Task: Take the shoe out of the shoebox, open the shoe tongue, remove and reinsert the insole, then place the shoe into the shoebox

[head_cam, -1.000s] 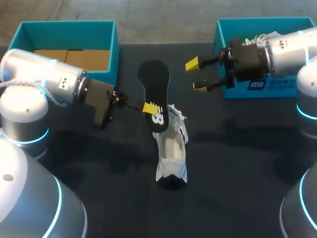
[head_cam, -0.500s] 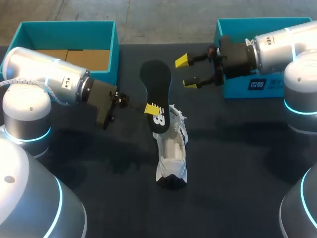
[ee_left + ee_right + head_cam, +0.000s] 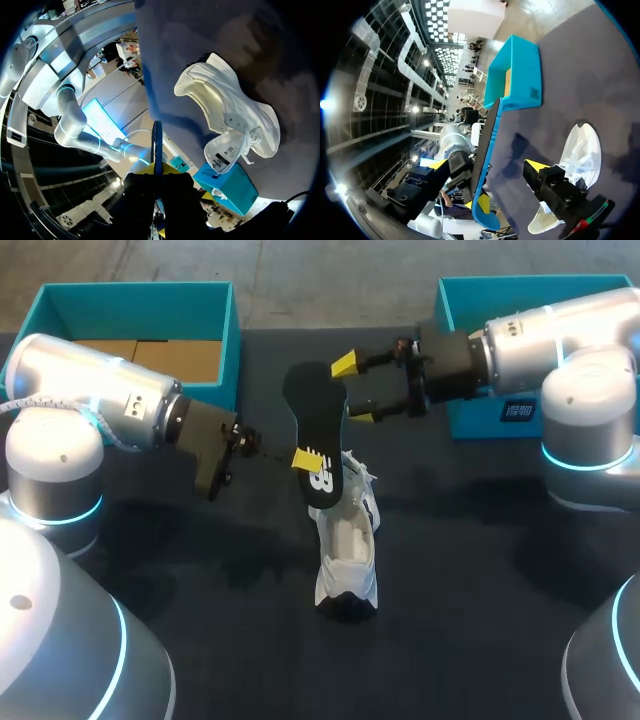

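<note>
Step in hand, by my reading: insole out, reinsertion pending.

- The shoe lies at desk centre, mouth open and empty.
- The left pincer, in from 9 o'clock, is clamped on the insole's edge. The insole hangs tilted, its low end over the shoe's 12 o'clock end.
- The right pincer is spread wide at the insole's 2 o'clock edge; you cannot tell whether it touches.
- The teal shoebox sits at 10 o'clock.

Next, you likely need a second grip on the high end. Then steer the low end into the mouth.
</note>
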